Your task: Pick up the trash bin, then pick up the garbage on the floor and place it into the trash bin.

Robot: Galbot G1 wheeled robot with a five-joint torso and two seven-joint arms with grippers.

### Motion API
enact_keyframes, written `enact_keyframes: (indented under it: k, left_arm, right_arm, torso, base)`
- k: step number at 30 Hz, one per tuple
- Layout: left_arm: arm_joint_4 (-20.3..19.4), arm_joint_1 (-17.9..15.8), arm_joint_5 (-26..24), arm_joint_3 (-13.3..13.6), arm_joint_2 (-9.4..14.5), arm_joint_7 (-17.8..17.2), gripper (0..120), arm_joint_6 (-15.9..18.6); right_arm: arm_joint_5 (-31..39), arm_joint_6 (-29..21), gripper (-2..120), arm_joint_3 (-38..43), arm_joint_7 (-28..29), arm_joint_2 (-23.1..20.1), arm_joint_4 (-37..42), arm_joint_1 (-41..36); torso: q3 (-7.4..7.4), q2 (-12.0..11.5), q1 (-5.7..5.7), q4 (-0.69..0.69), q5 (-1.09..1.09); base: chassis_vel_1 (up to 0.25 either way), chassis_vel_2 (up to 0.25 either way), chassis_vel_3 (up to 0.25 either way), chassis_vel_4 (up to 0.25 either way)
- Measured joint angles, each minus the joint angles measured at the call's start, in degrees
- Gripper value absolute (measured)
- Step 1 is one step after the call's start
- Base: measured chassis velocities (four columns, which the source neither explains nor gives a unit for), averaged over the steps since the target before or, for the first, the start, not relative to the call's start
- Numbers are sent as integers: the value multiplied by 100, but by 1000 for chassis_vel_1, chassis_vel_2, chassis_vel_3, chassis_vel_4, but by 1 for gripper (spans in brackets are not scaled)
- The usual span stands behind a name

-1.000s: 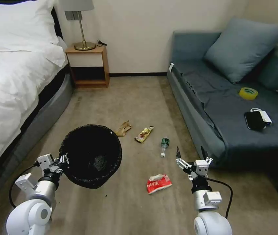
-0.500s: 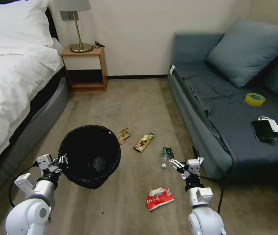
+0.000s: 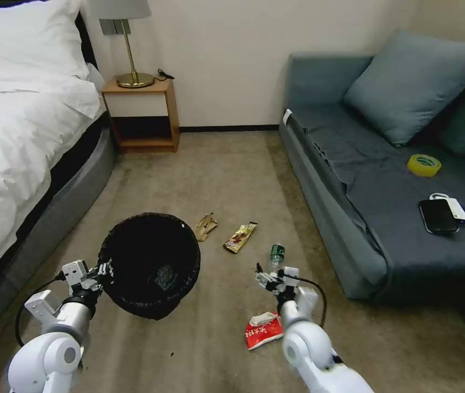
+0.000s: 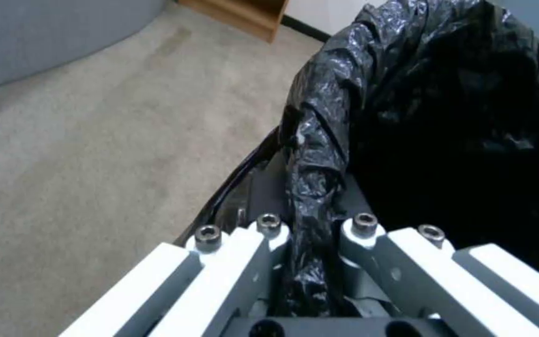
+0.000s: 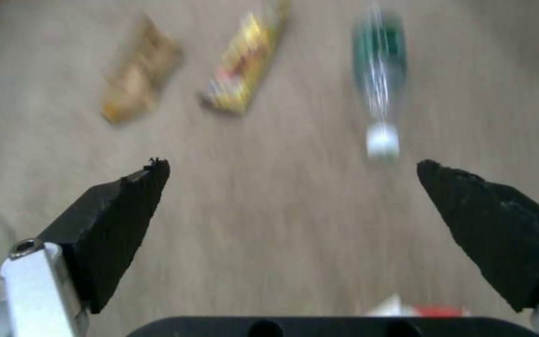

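Where the head view takes in the whole room, the white bed point(image 3: 19, 136) runs down the robot's left and the grey-blue sofa point(image 3: 385, 180) down its right, with beige carpet point(image 3: 227, 164) between them and a wooden nightstand point(image 3: 142, 112) against the far wall.

The trash bin point(image 3: 150, 265), lined with a crinkly black bag, is held up off the carpet at lower left, its mouth tipped toward the camera. The left gripper point(image 3: 99, 271) grips its near rim. The left wrist view adds what the head view cannot resolve: the fingers point(image 4: 244, 252) are pinched together on a bunched fold of bag point(image 4: 316, 154) at the rim, with the bin's dark inside on one side and carpet on the other.

The right gripper point(image 3: 269, 277) hangs low over the carpet at centre, between the bottle and the red-and-white wrapper. In the right wrist view its black pads point(image 5: 120, 206) stand spread wide, nothing between them but carpet.

Garbage, all on the floor, none in the gripper:
- red-and-white wrapper point(image 3: 263, 331), nearest the robot, partly behind the right arm; in the right wrist view only a sliver point(image 5: 419, 309) shows.
- brown-gold snack wrapper point(image 3: 240, 237), mid-floor; blurred in the wrist view point(image 5: 244, 61).
- clear bottle with green label point(image 3: 276, 254), just beyond the right gripper, white cap toward it; point(image 5: 379, 89).
- tan scrap point(image 3: 205, 226), just beside the bin's far rim; point(image 5: 138, 75).
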Motion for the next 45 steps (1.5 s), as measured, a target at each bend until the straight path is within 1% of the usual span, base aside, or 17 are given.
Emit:
enact_keyframes:
  k: [1, 2, 3, 4, 5, 6, 7, 8, 11, 13, 17, 21, 27, 29, 45]
  left_arm:
    - [11, 3, -15, -11, 5, 2, 4, 0]
    - [23, 3, -33, -20, 12, 4, 4, 0]
    - [23, 3, -33, -20, 12, 4, 4, 0]
    - [44, 3, -62, -39, 22, 10, 4, -1]
    - [63, 1, -87, -58, 27, 12, 4, -2]
    - [82, -4, -115, -73, 36, 14, 4, -2]
    - [105, -7, -145, -99, 51, 17, 4, -2]
    - [105, -7, -145, -99, 51, 17, 4, -2]
    - [173, -17, -222, -158, 110, 33, 4, -6]
    - [175, -18, -225, -159, 112, 33, 4, -6]
    - [248, -36, -298, -205, 192, 40, 4, -11]
    - [364, -69, -326, -215, 268, 52, 4, -23]
    - [426, -103, -334, -191, 291, 62, 4, -41]
    - [467, -125, -311, -154, 291, 62, 4, -46]
    - [568, -179, -163, -38, 229, 24, 4, -61]
  right_arm:
    - [468, -142, 100, -81, 467, 20, -72, 194]
    - [875, -245, 100, -128, 816, 38, -130, 340]
    - [875, -245, 100, -128, 816, 38, -130, 340]
    - [1501, -358, 100, -174, 1306, 70, -234, 536]
    - [1909, -421, 100, -182, 1617, 107, -345, 657]
    - [2177, -447, 100, -160, 1853, 156, -489, 760]
    - [2379, -459, 100, -105, 2071, 209, -653, 851]
    - [2379, -459, 100, -105, 2071, 209, -653, 851]
    - [2817, -487, 100, 26, 2433, 338, -929, 960]
    - [2824, -488, 100, 32, 2444, 346, -944, 961]
    - [2853, -511, 100, 204, 2584, 516, -1169, 958]
    - [2693, -520, 100, 481, 2617, 799, -1512, 918]
    - [2598, -516, 100, 623, 2635, 906, -1628, 865]
    - [2495, -509, 100, 735, 2471, 931, -1751, 824]
    - [2149, -506, 100, 1120, 2014, 1236, -2290, 757]
  torso:
    - [0, 0, 0, 0, 0]
    - [0, 0, 0, 0, 0]
    - [0, 0, 0, 0, 0]
    - [0, 0, 0, 1, 0]
    - [0, 0, 0, 0, 0]
    - [0, 0, 0, 0, 0]
    - [0, 0, 0, 0, 0]
    - [0, 0, 0, 0, 0]
    - [0, 0, 0, 0, 0]
    - [0, 0, 0, 0, 0]
    - [0, 0, 0, -1, -1]
    - [0, 0, 0, 0, 0]
    - [0, 0, 0, 0, 0]
    - [0, 0, 0, -1, 0]
    - [0, 0, 0, -1, 0]
  base:
    - [0, 0, 0, 0]
    - [0, 0, 0, 0]
    - [0, 0, 0, 0]
    - [0, 0, 0, 0]
    - [0, 0, 0, 0]
    - [0, 0, 0, 0]
    - [0, 0, 0, 0]
    - [0, 0, 0, 0]
    - [0, 0, 0, 0]
    - [0, 0, 0, 0]
    - [0, 0, 0, 0]
    - [0, 0, 0, 0]
    - [0, 0, 0, 0]
    - [0, 0, 0, 0]
    - [0, 0, 0, 0]
